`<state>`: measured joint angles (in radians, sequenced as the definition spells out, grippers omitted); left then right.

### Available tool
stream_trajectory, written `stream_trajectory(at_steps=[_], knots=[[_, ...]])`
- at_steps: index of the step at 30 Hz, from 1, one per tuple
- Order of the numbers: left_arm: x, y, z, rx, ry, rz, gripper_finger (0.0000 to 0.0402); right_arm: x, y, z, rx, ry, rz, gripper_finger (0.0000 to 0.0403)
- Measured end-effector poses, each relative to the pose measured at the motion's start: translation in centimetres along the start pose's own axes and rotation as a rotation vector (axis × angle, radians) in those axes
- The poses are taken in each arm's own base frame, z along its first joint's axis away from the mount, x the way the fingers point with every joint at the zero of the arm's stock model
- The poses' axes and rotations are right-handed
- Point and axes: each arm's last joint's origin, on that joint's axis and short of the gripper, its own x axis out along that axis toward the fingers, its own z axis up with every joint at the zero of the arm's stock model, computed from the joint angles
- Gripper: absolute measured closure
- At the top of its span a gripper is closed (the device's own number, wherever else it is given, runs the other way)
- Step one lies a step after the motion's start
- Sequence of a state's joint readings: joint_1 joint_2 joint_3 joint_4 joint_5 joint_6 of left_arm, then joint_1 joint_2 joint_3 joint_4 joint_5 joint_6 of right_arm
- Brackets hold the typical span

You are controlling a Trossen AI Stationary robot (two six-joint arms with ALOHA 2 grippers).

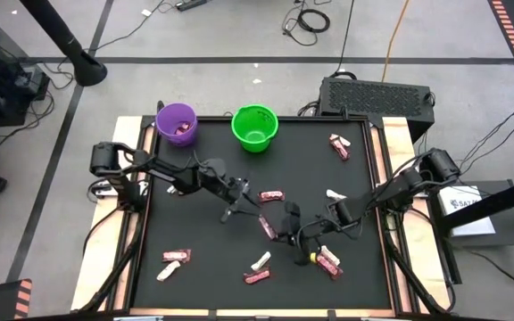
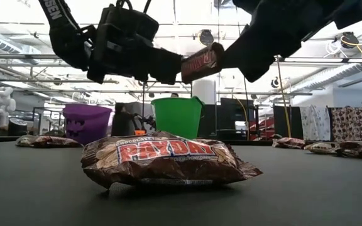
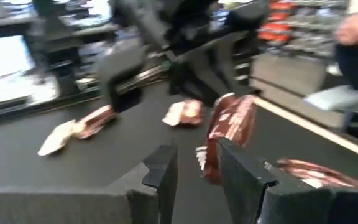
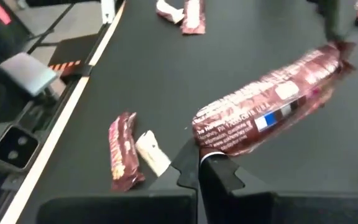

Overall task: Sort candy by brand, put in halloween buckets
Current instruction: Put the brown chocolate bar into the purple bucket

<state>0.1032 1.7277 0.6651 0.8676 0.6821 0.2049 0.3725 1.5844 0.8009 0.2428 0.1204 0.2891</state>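
My right gripper [image 4: 197,163] is shut on a dark pink-red candy bar [image 4: 272,102], held in the air over the middle of the black mat [image 1: 265,226]. My left gripper [image 3: 194,158] is open and faces it from the table's left [image 1: 236,210]. The bar's free end [image 3: 207,163] is beside one left finger. The purple bucket [image 1: 178,123] and the green bucket [image 1: 254,127] stand on their bases at the far edge. A Payday bar [image 2: 165,160] lies flat near the low camera. My right gripper pinches the bar's crimped wrapper end [image 4: 205,140] between its two fingers. The fingers come from the table's right, slanting down, and the bar sticks out beyond them toward my left gripper, lifted clear of the mat [image 2: 201,61]. My left gripper: I cannot tell whether a finger [image 3: 244,174] touches the bar's free end.
Loose bars lie about the mat: one just beyond the grippers [image 1: 271,194], some at the far right [image 1: 339,147], near left [image 1: 175,256], near middle [image 1: 259,266] and near right [image 1: 328,260]. A wooden rim [image 1: 377,152] borders the mat.
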Motion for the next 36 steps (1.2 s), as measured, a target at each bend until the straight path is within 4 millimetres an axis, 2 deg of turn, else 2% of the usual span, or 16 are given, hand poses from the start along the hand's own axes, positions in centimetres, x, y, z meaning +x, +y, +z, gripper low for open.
stream_trajectory(at_steps=[4, 20, 25, 30, 36], knots=[[0.0, -0.3, -0.1, -0.005, -0.013, -0.103, 0.0286, 0.0, 0.1, -0.1, -0.007, 0.001, 0.003, 0.0403], [-0.1, -0.4, -0.3, -0.055, -0.012, -0.172, 0.0286, 0.0, 0.1, 0.2, -0.002, -0.02, 0.005, 0.0403], [-1.0, -0.1, 0.1, -0.129, -0.045, -0.314, 0.0286, 0.0, 0.1, 0.3, -0.026, -0.04, -0.007, 0.0403], [-1.0, 0.3, -0.2, -0.097, -0.016, -0.19, 0.0286, 0.0, 0.3, 0.8, -0.069, -0.09, 0.005, 0.0403], [-0.8, 0.1, -0.2, -0.068, -0.015, -0.184, 0.0286, 0.0, 0.3, 0.8, -0.077, -0.091, 0.005, 0.0403]])
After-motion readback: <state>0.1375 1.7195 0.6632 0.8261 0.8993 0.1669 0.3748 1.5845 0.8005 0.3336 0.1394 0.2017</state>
